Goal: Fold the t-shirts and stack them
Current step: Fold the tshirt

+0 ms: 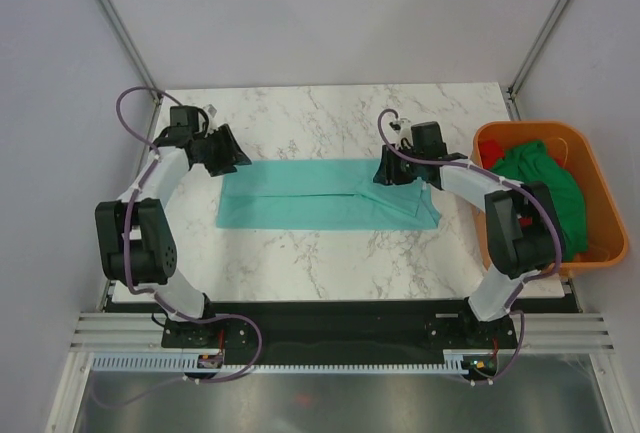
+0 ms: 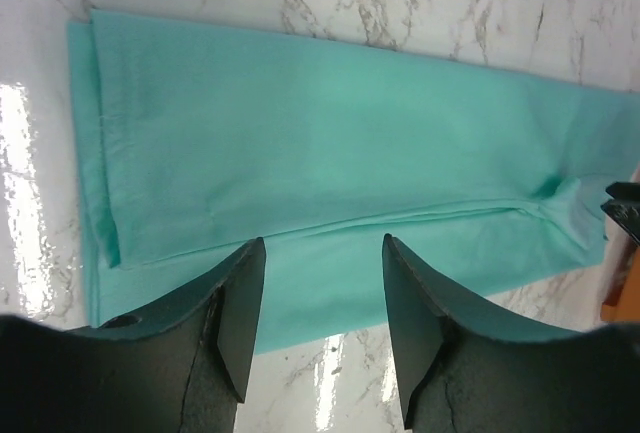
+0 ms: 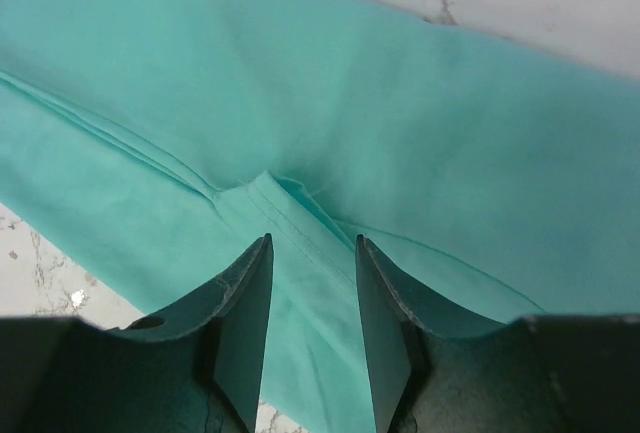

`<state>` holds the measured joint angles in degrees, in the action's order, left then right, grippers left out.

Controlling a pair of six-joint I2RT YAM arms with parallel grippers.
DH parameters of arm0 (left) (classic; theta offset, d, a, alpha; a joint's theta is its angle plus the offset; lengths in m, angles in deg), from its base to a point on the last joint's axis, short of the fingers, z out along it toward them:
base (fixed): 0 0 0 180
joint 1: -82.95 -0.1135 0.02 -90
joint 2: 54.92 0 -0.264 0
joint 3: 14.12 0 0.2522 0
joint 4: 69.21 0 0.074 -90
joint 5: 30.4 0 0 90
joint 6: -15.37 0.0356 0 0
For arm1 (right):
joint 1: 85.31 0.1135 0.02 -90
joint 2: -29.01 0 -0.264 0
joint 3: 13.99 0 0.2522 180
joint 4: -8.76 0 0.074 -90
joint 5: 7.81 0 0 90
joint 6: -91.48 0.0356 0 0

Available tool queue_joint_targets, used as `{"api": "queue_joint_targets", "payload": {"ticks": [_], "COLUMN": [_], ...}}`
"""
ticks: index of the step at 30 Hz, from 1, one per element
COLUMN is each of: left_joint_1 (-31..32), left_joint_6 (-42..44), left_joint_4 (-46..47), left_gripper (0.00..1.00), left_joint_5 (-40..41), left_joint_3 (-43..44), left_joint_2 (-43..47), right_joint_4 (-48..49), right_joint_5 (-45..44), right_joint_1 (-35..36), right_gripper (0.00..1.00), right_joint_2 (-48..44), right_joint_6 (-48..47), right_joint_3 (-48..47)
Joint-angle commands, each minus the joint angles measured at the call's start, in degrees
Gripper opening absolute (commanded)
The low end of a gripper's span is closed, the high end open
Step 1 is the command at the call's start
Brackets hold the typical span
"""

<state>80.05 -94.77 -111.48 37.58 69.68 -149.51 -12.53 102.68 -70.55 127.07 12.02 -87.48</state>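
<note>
Top external view: what is seen on the worktop?

— A light teal t-shirt is laid flat at the middle of the marble surface, folded lengthwise into a long band. The left gripper is placed at its far left corner and the right gripper over its right end.

Where is another shirt found?

— A dark green t-shirt is bundled inside an orange tub set at the right edge of the worktop, apart from the teal band.

How are the jaws of the left gripper held?

— They are parted, as shown in the left wrist view. Nothing is caught between the dark fingers. Through the gap, one long edge of the band is seen, with bare marble just beside it. A lengthwise fold line is seen running across the cloth, and the short end at the left is doubled over.

And the right gripper?

— Its jaws are likewise parted, and no cloth is clamped. In the right wrist view a stitched hem is seen through the gap, at the spot where the layered fold lines meet. Whether the cloth is touched by the fingertips cannot be told.
</note>
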Motion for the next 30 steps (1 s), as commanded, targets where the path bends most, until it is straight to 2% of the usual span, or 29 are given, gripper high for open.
{"api": "queue_joint_targets", "payload": {"ticks": [1, 4, 8, 14, 17, 18, 21, 22, 25, 30], "left_joint_1": [0.2, 0.3, 0.9, 1.2, 1.7, 1.7, 1.8, 1.8, 2.2, 2.2], "left_joint_6": [-1.7, -2.4, -1.1, -0.4, -0.3, -0.3, -0.4, -0.4, -0.4, -0.3], "left_joint_4": [-0.1, 0.1, 0.6, 0.7, 0.7, 0.7, 0.7, 0.8, 0.8, 0.8], "left_gripper": [0.58, 0.57, 0.57, 0.57, 0.57, 0.57, 0.57, 0.57, 0.57, 0.57], "left_joint_5": [-6.8, -9.1, -8.1, -6.8, -5.9, -5.7, -6.0, -6.1, -6.0, -5.8], "left_joint_3": [-1.6, -3.6, -5.9, -7.8, -7.7, -7.8, -7.9, -8.0, -8.3, -8.8], "left_joint_2": [1.1, 1.9, 3.8, 6.3, 6.4, 6.3, 6.0, 6.1, 6.3, 6.8], "right_joint_4": [2.8, 2.6, 2.3, 0.2, 1.4, 4.2, 10.0, 10.6, 10.2, 3.8], "right_joint_5": [5.2, 6.6, 7.1, 5.7, -2.0, -7.1, -15.7, -22.1, -27.9, -35.1], "right_joint_1": [1.8, 3.1, 3.5, 6.1, 9.0, 10.2, 17.0, 20.8, 25.6, 26.5], "right_gripper": [0.46, 0.47, 0.49, 0.49, 0.48, 0.47, 0.46, 0.47, 0.47, 0.47], "right_joint_2": [2.8, 5.8, 7.7, 4.0, -0.1, -1.4, -5.9, -6.9, -8.4, -10.0], "right_joint_6": [-4.6, -5.8, -6.1, -3.2, 3.9, 10.2, 17.7, 18.9, 21.0, 20.3], "right_joint_3": [-3.7, -5.7, -6.5, -5.0, -0.2, 1.6, 8.9, 10.0, 11.3, 9.1]}}
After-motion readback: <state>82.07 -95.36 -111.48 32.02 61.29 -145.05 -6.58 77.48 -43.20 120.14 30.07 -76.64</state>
